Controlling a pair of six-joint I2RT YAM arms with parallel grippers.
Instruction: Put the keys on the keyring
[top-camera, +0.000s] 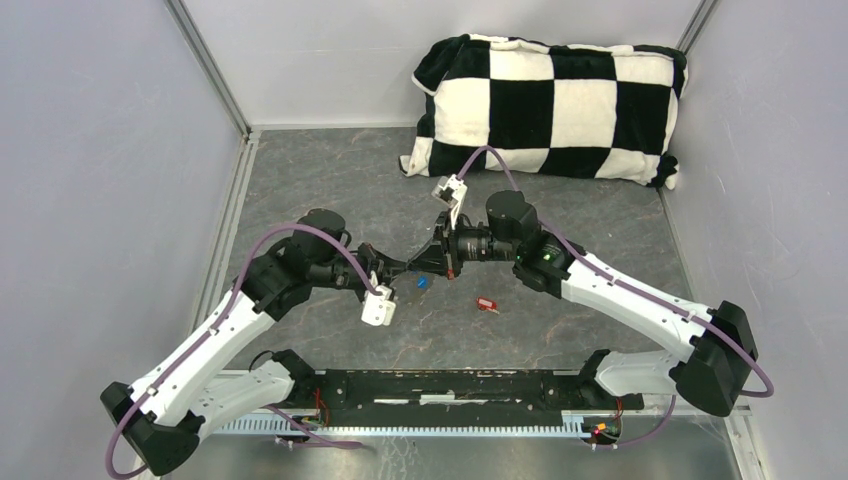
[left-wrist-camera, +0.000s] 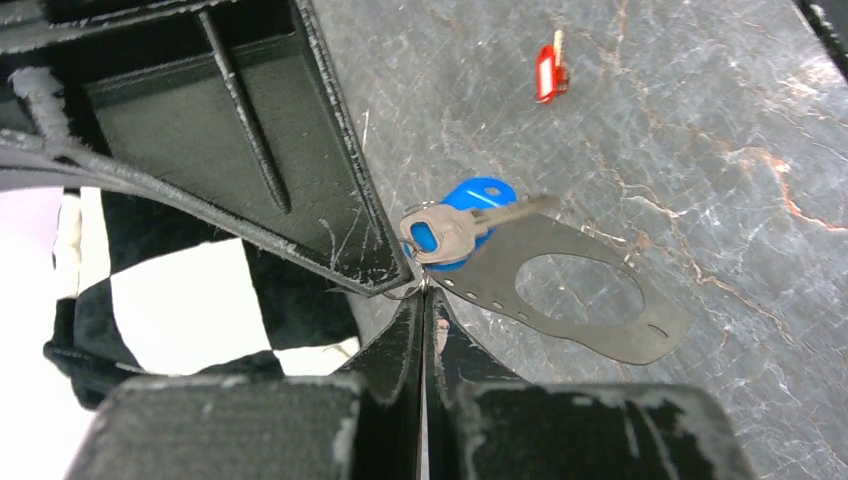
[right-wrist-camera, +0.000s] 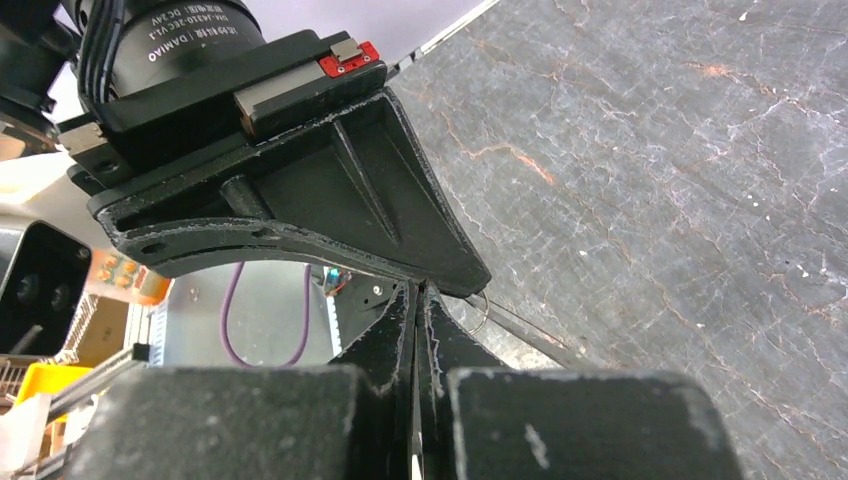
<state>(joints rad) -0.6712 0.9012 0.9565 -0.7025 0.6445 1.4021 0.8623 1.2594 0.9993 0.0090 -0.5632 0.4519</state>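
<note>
Left hand (left-wrist-camera: 424, 305), right hand (right-wrist-camera: 418, 305) shut, hold unclear; blue key (left-wrist-camera: 455, 228) detail only from left wrist.

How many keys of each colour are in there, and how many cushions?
Blue key: 1
Red key: 1
Chequered cushion: 1
Total: 3

blue-headed key (left-wrist-camera: 488, 190), red-headed key (left-wrist-camera: 546, 75), black-and-white checked pillow (top-camera: 560, 100), grey veined table (top-camera: 330, 190)
</note>
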